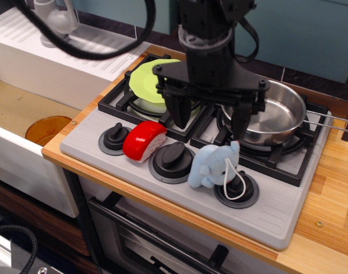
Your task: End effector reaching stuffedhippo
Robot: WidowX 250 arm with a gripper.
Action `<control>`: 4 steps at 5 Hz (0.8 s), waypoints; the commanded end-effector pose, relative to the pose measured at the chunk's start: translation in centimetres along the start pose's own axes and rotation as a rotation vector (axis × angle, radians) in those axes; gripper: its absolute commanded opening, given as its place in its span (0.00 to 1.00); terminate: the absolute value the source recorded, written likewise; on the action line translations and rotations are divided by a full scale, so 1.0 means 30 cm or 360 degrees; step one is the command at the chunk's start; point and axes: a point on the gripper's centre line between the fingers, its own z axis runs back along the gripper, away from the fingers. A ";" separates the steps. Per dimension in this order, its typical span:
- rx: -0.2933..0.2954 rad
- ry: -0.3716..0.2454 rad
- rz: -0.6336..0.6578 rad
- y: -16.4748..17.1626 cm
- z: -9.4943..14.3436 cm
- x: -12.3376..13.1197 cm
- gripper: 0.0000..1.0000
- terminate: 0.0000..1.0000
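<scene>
The stuffed hippo (213, 165) is a pale blue plush toy with a white cord loop. It sits on the grey stove front between the middle knob (172, 158) and the right knob (238, 188), and leans on the right knob. The black gripper (209, 130) hangs just above and behind the hippo, its two fingers spread wide and empty. The right fingertip (239, 129) is close above the hippo's head. The left fingertip (179, 119) is over the burner grate.
A red-and-white rounded toy (143, 140) lies between the left knob (114, 137) and the middle knob. A green plate (151, 80) sits on the left burner and a steel pan (275, 114) on the right burner. A sink (25, 108) lies to the left.
</scene>
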 end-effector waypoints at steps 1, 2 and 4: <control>-0.0012 -0.0100 -0.0021 -0.006 -0.051 0.044 1.00 0.00; -0.0028 -0.0104 -0.0012 -0.003 -0.078 0.042 1.00 0.00; -0.0041 -0.0125 0.0025 0.005 -0.138 0.015 1.00 0.00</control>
